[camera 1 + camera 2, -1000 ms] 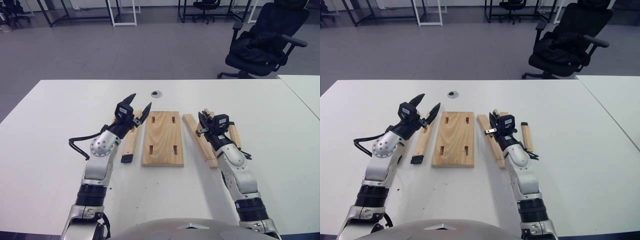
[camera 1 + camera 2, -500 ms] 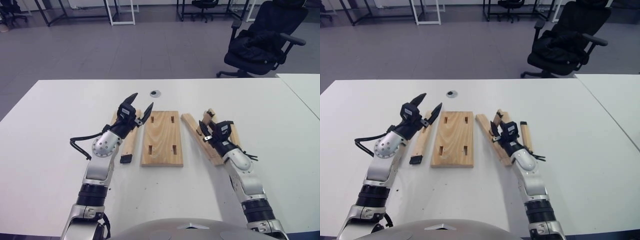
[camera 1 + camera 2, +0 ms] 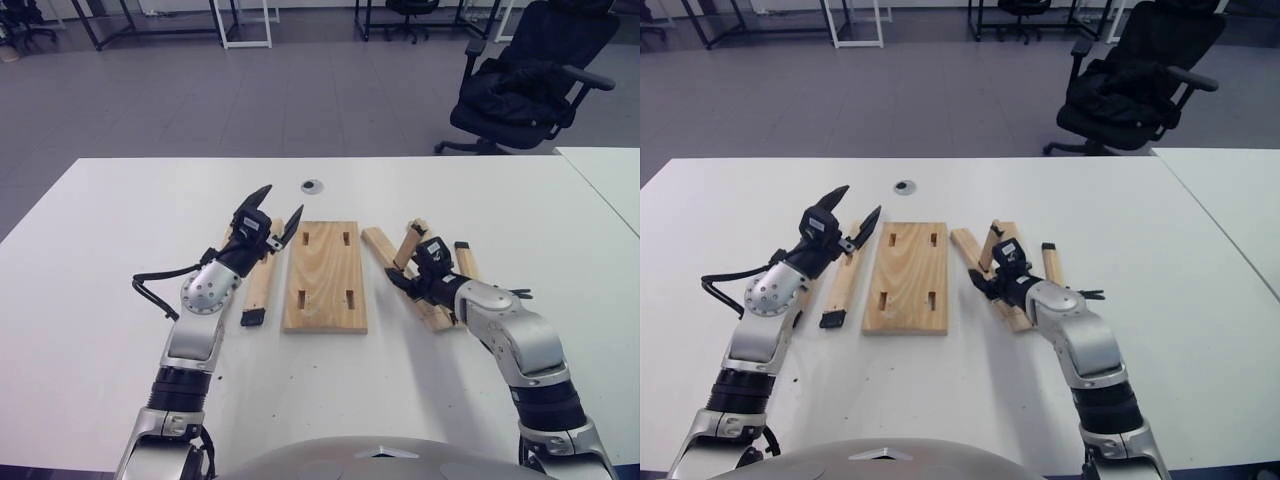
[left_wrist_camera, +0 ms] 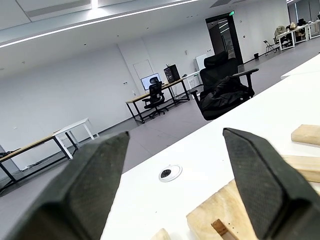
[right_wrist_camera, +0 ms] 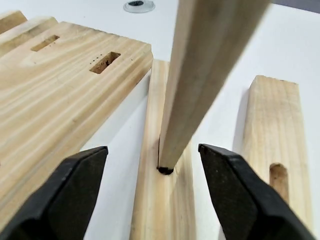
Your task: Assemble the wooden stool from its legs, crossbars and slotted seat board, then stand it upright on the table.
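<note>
Aslant, crossbar (image 5: 210, 75), lower end on leg (image 5: 165, 215)

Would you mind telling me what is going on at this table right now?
A humanoid robot is putting together a wooden stool, and one crossbar is already joined to a leg. The slotted seat board lies flat on the white table. The left gripper hovers open above a wooden piece to the left of the board. The right gripper is open around a tilted stick, whose lower end sits in a flat piece.
</note>
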You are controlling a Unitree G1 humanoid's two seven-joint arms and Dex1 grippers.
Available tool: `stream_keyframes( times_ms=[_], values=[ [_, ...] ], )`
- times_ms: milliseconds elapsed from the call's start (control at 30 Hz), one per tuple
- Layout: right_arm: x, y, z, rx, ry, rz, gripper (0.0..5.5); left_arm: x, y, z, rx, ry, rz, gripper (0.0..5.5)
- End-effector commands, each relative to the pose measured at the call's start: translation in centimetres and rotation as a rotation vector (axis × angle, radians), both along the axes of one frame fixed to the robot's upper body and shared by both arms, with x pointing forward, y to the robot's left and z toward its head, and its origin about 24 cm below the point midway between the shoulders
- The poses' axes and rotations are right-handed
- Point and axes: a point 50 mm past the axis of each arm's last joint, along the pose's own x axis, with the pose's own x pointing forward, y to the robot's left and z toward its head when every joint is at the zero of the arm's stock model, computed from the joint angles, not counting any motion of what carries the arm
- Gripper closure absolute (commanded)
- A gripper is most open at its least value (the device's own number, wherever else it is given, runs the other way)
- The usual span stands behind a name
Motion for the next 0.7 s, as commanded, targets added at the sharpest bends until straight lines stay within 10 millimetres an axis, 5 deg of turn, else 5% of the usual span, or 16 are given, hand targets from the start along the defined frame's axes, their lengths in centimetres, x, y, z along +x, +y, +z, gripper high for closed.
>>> stream_keyframes(
  times_ms=[33, 367, 533, 700],
  values=[
    [-0.1, -0.8, -0.5, -0.084, 0.051, -0.015, 2.1, -0.1, 0.0, 0.3, 0.031, -0.014, 0.0, 2.07],
    [-1.1, -0.9, -2.4, -0.112, 0.128, -0.001, 3.41, -0.1, -0.2, 0.4, 0.04, -0.01, -0.014, 2.07],
    [1.0, -0.5, 2.0, -0.025, -0.162, -0.025, 3.41, 0.6, -0.2, 0.8, -0.23, 0.112, -0.004, 2.07],
    [0.5, 2.0, 6.2, -0.008, -0.438, 0.227, 3.41, 0.7, -3.2, 1.1, -0.688, 0.433, -0.295, 2.07]
  ],
)
